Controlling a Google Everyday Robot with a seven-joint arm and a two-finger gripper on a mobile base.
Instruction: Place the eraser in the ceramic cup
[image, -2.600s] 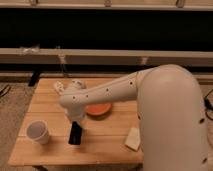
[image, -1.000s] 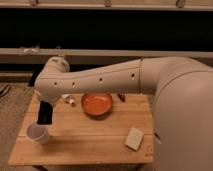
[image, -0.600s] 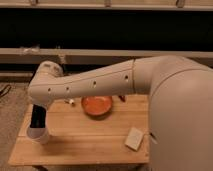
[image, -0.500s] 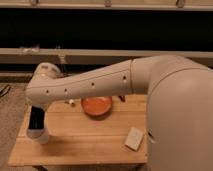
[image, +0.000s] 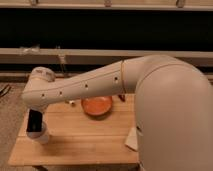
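The white ceramic cup (image: 42, 136) stands upright near the left front corner of the wooden table (image: 85, 147). My gripper (image: 34, 121) is at the left end of the long white arm, directly over the cup's left side. It is shut on the black eraser (image: 34, 120), which hangs upright with its lower end at the cup's rim and covers part of it. I cannot tell whether the eraser's tip is inside the cup.
An orange bowl (image: 97, 106) sits at the back middle of the table, just below the arm. A pale beige block (image: 132, 140) lies at the front right, partly hidden by the arm's big white body. A dark shelf runs behind the table.
The arm has swung left from the table's middle to the cup, carrying the eraser, and over the last second it has lowered the eraser down to the cup's rim.
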